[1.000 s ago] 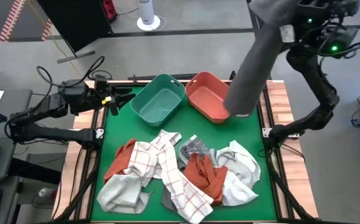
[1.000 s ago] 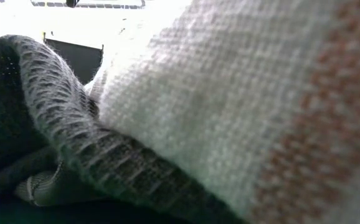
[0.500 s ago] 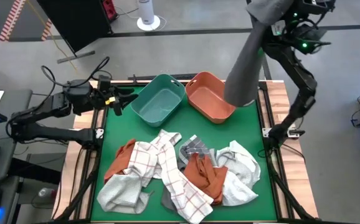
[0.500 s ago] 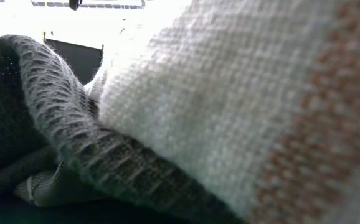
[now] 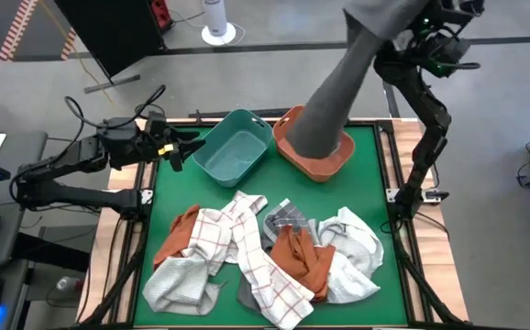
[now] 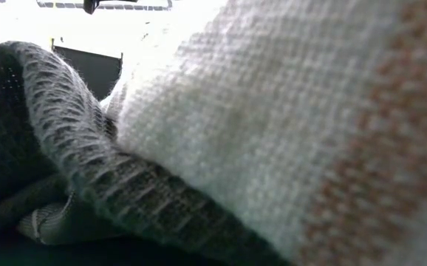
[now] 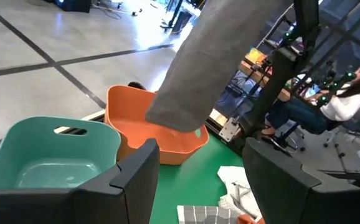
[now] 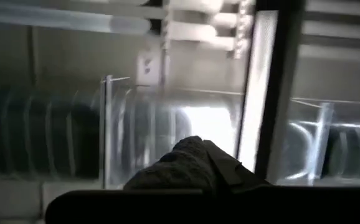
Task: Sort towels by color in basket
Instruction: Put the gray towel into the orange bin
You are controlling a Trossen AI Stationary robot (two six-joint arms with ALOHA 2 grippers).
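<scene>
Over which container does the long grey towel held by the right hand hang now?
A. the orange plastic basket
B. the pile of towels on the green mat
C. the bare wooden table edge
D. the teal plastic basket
A: in the high view the long grey cloth towel hangs from the raised right hand with its lower end over the orange plastic basket, beside the teal plastic basket.

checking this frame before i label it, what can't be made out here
- Right claw: cut off by the high view's top edge; its wrist view shows only a bunched end of the grey towel.
- Orange basket: the hanging grey towel covers much of its inside in the high and left wrist views.
- Low view: table blocked by a white towel against the lens.
- Pile: lower layers hidden by the upper towels.
</scene>
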